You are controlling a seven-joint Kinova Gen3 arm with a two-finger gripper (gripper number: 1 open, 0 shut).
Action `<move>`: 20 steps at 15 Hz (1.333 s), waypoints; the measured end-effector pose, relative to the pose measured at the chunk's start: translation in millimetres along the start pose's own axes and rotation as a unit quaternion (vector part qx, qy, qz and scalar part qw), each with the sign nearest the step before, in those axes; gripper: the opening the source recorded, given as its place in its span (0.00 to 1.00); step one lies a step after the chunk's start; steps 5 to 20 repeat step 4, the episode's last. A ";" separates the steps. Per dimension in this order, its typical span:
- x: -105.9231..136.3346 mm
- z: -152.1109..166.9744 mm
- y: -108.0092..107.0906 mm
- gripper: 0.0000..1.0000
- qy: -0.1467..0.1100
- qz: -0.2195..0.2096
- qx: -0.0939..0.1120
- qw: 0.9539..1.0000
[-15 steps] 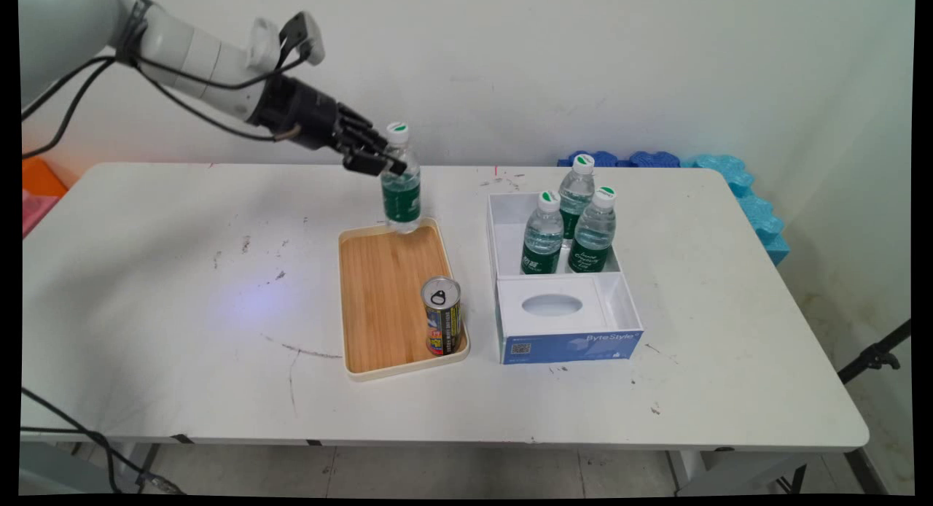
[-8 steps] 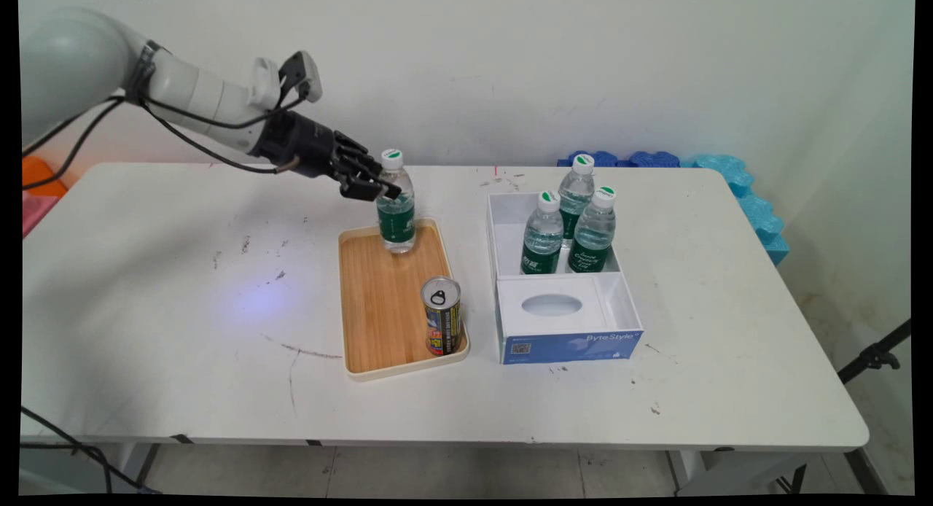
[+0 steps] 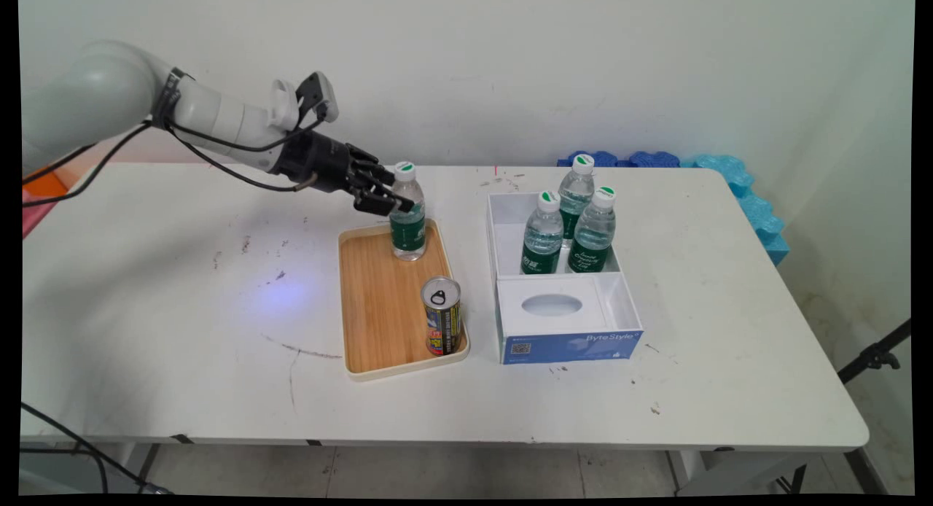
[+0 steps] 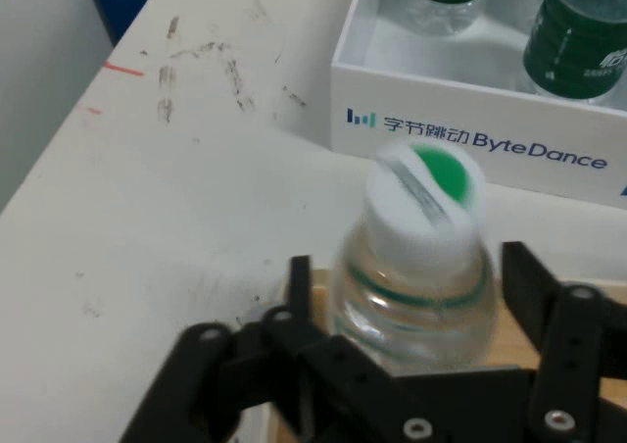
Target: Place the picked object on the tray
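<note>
**Bottle released at the tray's far end**

The gripper (image 3: 393, 194) is letting go of a water bottle (image 3: 407, 222), one black finger (image 4: 534, 291) either side of the neck. The bottle stands upright at the far edge of the wooden tray (image 3: 379, 309) — its base seems to touch the wood, though I can't be sure. A drink can (image 3: 442, 316) stands at the tray's near right corner. Right of the tray, a white box (image 3: 503, 236) holds three more bottles (image 3: 572, 225) (green labels, white caps).

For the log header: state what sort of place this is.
Probably a robot lab or test room, not a home: a scuffed white table against a bare wall, with blue foam mats behind it. The hand is letting go of a water bottle on a wooden tray.
</note>
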 end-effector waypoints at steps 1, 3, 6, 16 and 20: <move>-0.5 1.0 0.1 1.00 0.001 0.000 0.001 1.000; -1.2 3.7 0.5 1.00 0.003 0.003 0.002 1.000; -2.1 3.7 0.6 1.00 0.004 0.004 0.004 1.000; -2.1 3.7 0.6 1.00 0.004 0.004 0.004 1.000; -2.1 3.7 0.6 1.00 0.004 0.004 0.004 1.000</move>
